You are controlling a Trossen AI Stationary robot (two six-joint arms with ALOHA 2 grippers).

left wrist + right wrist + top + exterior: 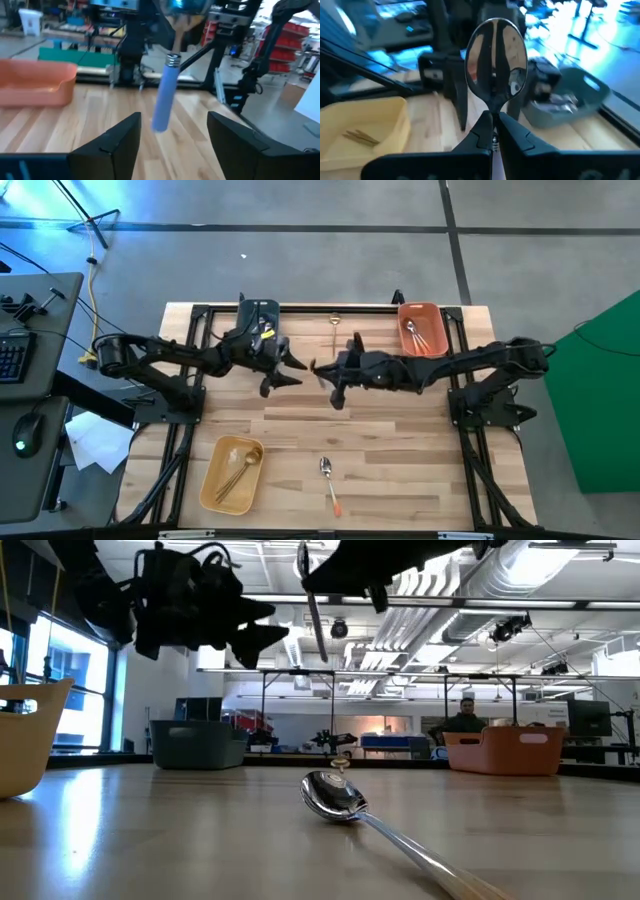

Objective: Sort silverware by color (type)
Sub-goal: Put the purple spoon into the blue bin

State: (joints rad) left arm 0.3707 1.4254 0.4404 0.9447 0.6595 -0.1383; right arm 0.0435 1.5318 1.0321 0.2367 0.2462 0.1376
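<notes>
Left to right on the wooden table (400,470): a yellow bin (231,473) at the near left holds gold utensils (238,470). A dark grey bin (259,314) sits at the far edge under the left arm. A gold spoon (334,328) lies loose at the far centre. An orange-handled spoon (329,481) lies near the front centre, bowl toward the arms. An orange bin (422,328) at the far right holds silver-headed pieces (415,335).

Both arms meet above mid-table. The left gripper (291,370) hangs in the air with its fingers (111,145) spread, holding nothing. The right gripper (322,370) is clamped on a purple-handled spoon (496,57), lifted off the table, just beside the left gripper's tips.

The high view hides that spoon almost entirely behind the arms. The right wrist view shows its bowl upright above the closed fingertips (515,132), with the yellow bin and grey bin beyond. The left wrist view shows the spoon's purple handle (164,95) hanging between the spread fingers, not touching them. The low view shows the lying spoon's bowl (332,795) close up, and a seated person (461,720) far behind the orange bin.
</notes>
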